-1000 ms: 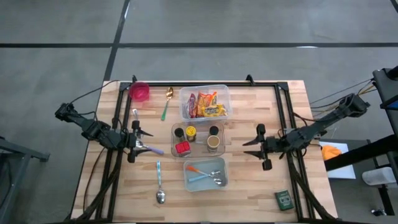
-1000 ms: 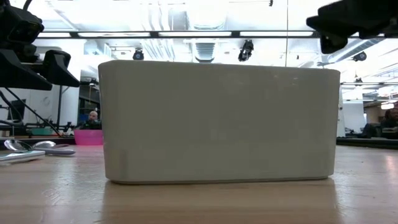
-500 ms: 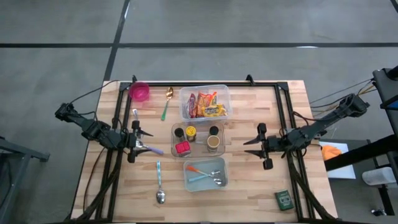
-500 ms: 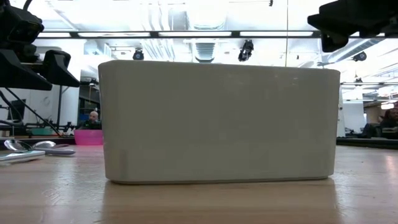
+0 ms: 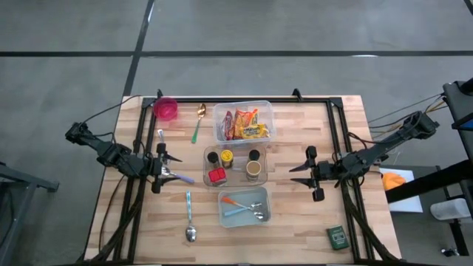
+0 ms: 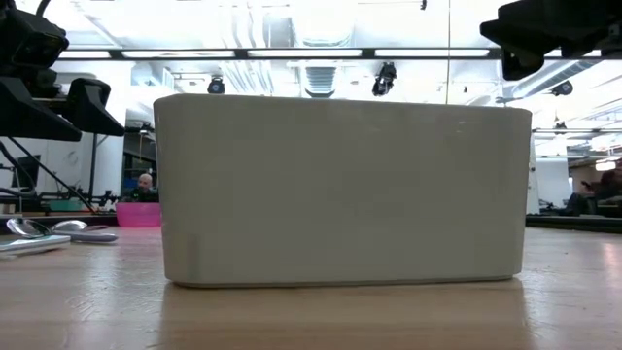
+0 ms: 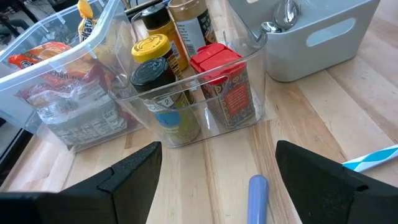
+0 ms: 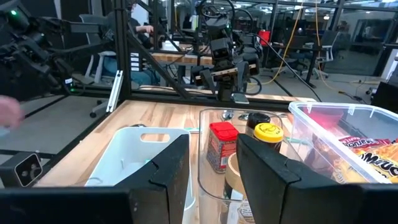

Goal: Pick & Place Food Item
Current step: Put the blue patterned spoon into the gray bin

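Observation:
Snack packets (image 5: 244, 123) lie in a clear bin (image 7: 59, 93) at the table's far middle. Just in front of it, a second clear bin (image 5: 235, 164) holds spice jars, among them a red-capped one (image 7: 221, 84) and a yellow-lidded one (image 8: 268, 134). My left gripper (image 5: 171, 168) stands open to the left of that bin, pointing at it. A purple-handled utensil (image 7: 258, 193) lies on the table under its fingers. My right gripper (image 5: 295, 176) hovers to the right of the same bin, level, with a narrow gap and nothing between its fingers (image 8: 212, 155).
A white bin (image 5: 244, 207) with utensils sits at the near middle and fills the low view (image 6: 340, 190). Also on the table are a pink cup (image 5: 165, 109), a green-handled spoon (image 5: 198, 122), a blue-handled spoon (image 5: 189, 218) and a green box (image 5: 338, 236).

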Robot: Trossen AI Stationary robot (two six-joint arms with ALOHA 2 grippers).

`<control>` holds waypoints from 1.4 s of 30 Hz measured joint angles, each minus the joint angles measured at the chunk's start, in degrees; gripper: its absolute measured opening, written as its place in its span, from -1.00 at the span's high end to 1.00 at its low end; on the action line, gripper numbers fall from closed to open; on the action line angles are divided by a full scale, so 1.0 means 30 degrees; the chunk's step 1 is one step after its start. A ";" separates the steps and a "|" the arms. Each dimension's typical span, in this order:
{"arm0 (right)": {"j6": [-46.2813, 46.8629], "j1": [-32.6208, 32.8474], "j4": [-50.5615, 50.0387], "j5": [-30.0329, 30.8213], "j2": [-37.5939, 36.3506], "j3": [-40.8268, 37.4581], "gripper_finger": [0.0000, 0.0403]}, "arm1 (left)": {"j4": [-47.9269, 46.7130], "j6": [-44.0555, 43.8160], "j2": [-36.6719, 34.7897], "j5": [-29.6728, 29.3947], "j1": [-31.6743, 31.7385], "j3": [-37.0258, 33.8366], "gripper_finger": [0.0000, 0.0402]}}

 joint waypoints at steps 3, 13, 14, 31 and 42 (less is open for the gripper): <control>0.0000 0.0000 0.0000 0.0000 0.0000 0.0000 0.36 | 0.0000 0.0000 0.0000 0.0002 0.0007 0.0000 -0.58; -0.0007 0.0000 0.0000 0.0007 0.0000 -0.0007 0.36 | 0.0000 0.0000 0.0000 0.0004 0.0007 0.0000 -0.58; -0.0004 0.0000 0.0000 0.0007 0.0000 -0.0007 0.36 | 0.0000 0.0000 0.0000 0.0004 0.0007 0.0000 -0.58; -0.0007 -0.0007 0.0000 0.0015 0.0007 -0.0015 0.36 | 0.4011 -1.2592 0.0022 -0.1730 0.0022 0.0000 -0.58; -0.0007 -0.0007 0.0000 0.0022 0.0007 -0.0022 0.36 | 0.4074 -1.2546 0.0160 -0.1730 0.0022 -0.0007 -0.58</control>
